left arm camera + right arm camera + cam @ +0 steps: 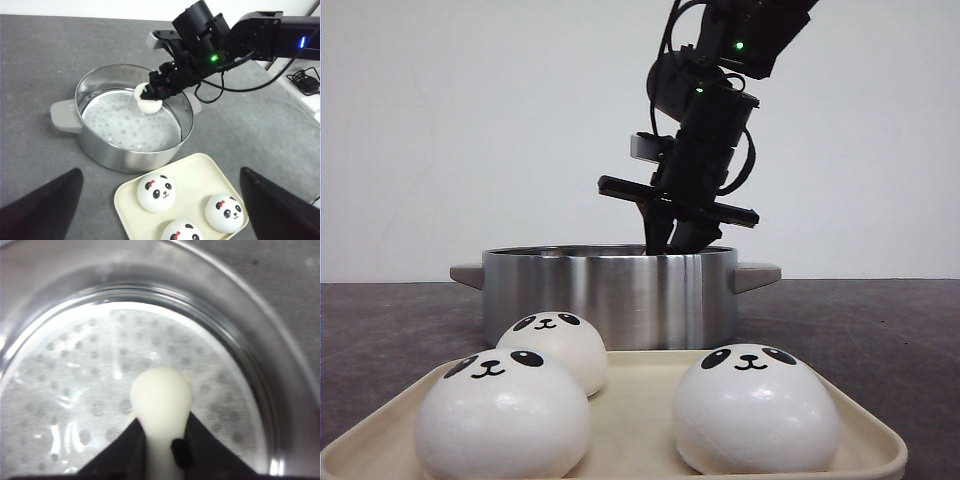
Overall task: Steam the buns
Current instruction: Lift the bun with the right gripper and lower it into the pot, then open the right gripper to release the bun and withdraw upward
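Note:
Three buns (503, 412) (554, 345) (755, 408), glossy white with black panda faces, sit on a cream tray (640, 425) at the front. Behind it stands a steel pot (610, 295) with a white perforated liner (90, 365). My right gripper (672, 238) reaches down into the pot, shut on a fourth bun (148, 97), squeezed between its black fingers (210, 455) just above the liner. In the left wrist view the left gripper (160, 171) hangs open high above the tray (195, 167), holding nothing. It does not show in the front view.
The pot has grey side handles (64, 115) (758, 275). Cables and a white object (306, 85) lie at the table's edge past the right arm. The table top (45, 60) is dark grey.

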Available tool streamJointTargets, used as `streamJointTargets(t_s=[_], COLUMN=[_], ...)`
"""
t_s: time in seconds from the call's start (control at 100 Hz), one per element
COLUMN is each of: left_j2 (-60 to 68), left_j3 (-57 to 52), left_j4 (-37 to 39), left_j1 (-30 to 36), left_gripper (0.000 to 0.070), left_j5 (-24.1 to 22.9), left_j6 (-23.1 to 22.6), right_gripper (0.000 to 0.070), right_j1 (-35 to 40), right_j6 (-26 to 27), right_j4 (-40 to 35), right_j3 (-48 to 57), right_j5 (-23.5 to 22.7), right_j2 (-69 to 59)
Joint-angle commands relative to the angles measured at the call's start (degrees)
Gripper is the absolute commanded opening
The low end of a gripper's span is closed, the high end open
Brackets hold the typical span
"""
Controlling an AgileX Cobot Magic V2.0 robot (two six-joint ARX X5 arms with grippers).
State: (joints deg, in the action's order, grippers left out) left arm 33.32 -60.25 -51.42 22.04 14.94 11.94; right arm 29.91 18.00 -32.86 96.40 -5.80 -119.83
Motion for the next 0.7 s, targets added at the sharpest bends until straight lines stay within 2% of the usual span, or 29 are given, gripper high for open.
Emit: streamJointTargets(t_s=[0.0, 0.37, 0.4, 0.51, 0.69], left_j2=[0.3, 0.3, 0.3, 0.3, 0.3], left_j3=[-0.8, -0.8, -0.8, -0.8, -0.8], left_j4=[-0.1, -0.5, -0.5, -1.3, -1.8], left_j1=[0.3, 0.3, 0.3, 0.3, 0.3], left_gripper=[0.0596, 0.0596, 0.0596, 0.0596, 0.0596], left_j5=[-0.2, -0.2, -0.2, -0.2, -0.1], left_j6=[-0.6, -0.6, -0.6, -0.6, -0.6], right_gripper=[0.0004, 0.0015, 0.0036, 0.0187, 0.026], right_j1=[0.2, 0.0, 0.0, 0.1, 0.1], right_j6=[0.0, 0.0, 0.0, 0.0, 0.1], right_j4=[0.5, -0.4, -0.5, -0.7, -0.6], right_j3=[1.5, 1.5, 1.5, 1.5, 1.5], right_j5=[0.2, -3.3, -3.3, -3.1, -2.7], right_j2=[-1.7, -2.4, -2.4, -2.4, -2.4])
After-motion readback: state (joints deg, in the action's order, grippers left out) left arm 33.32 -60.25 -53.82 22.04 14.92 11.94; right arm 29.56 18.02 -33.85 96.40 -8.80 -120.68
